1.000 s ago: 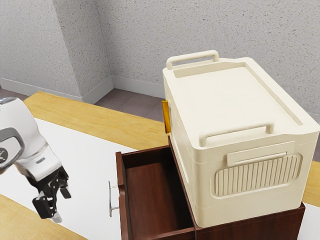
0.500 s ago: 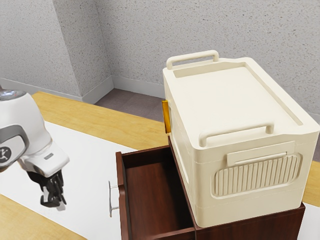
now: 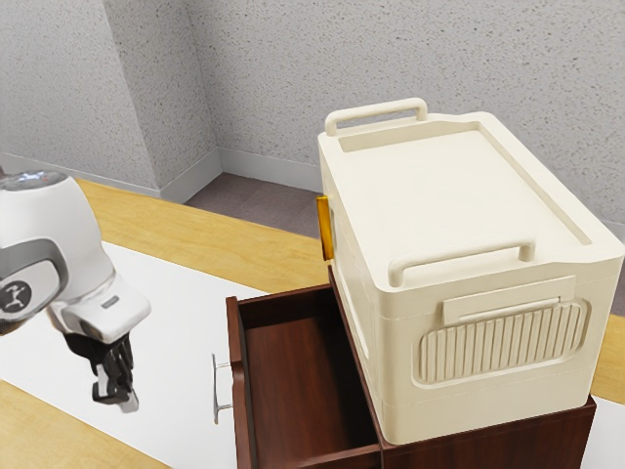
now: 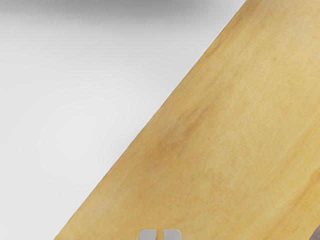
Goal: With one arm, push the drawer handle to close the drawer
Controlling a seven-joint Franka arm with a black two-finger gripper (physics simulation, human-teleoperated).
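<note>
- End effector [image 3: 123, 397]: black, angular; fingertips drawn together, a thin slit between them in the wrist view; apart from handle.
- Handle [image 3: 216, 390]: slim, metallic, bar-shaped, on the drawer's front.
- Drawer [image 3: 301, 391]: dark reddish-brown wood grain, box-shaped, pulled out of the cabinet [image 3: 495, 444].
- Crate [image 3: 444, 210]: cream, smooth, rounded corners, two looped grips, ribbed side panel; on the cabinet. Orange strip [image 3: 324, 229] beside it.
- Desk [image 3: 195, 223]: yellow wood grain, flat white section [image 3: 171, 293].
- Walls [image 3: 293, 78]: grey, speckled.
</note>
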